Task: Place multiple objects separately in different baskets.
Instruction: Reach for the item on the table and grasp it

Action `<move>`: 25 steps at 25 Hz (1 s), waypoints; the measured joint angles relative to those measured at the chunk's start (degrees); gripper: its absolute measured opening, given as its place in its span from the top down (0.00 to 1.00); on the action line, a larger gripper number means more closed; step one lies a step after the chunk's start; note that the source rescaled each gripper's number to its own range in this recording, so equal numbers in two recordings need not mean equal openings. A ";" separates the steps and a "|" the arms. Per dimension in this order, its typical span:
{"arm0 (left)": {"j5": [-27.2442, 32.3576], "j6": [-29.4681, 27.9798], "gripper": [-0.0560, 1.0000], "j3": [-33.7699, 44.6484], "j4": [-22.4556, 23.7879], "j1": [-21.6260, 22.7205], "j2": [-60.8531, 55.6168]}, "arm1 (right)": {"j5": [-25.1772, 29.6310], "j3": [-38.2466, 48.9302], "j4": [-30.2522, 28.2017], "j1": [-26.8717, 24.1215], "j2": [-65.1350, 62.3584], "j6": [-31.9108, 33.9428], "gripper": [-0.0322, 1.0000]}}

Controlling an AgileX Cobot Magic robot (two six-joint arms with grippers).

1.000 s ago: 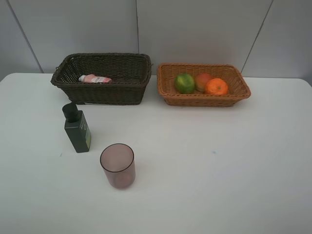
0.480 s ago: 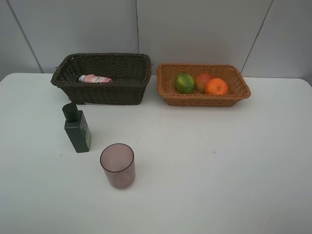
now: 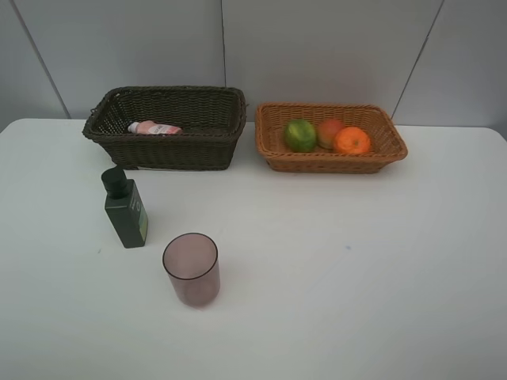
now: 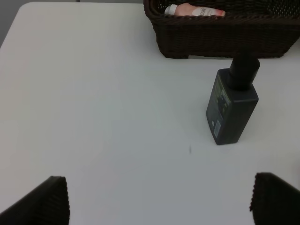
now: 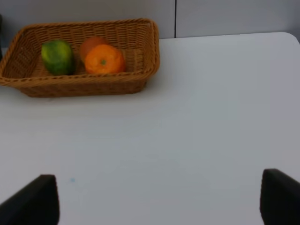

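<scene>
The dark brown basket (image 3: 174,150) holds the pink bottle (image 3: 154,127), lying down. The tan basket (image 3: 329,162) holds the lime (image 3: 300,135), the red-yellow fruit (image 3: 329,129) and the orange (image 3: 352,141). The dark green bottle (image 3: 127,210) stands on the table in front of the dark basket, with the purplish cup (image 3: 191,267) upright nearer the front. Neither arm shows in the exterior view. My left gripper (image 4: 161,206) is open and empty, short of the green bottle (image 4: 232,108). My right gripper (image 5: 157,206) is open and empty, well back from the tan basket (image 5: 84,86).
The white table (image 3: 356,261) runs back to a grey panelled wall just behind both baskets. The two baskets stand side by side with a narrow gap between them.
</scene>
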 joint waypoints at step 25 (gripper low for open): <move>0.00 0.00 0.00 0.00 0.00 0.00 0.00 | 0.00 0.00 0.63 -0.06 0.00 -1.09 0.10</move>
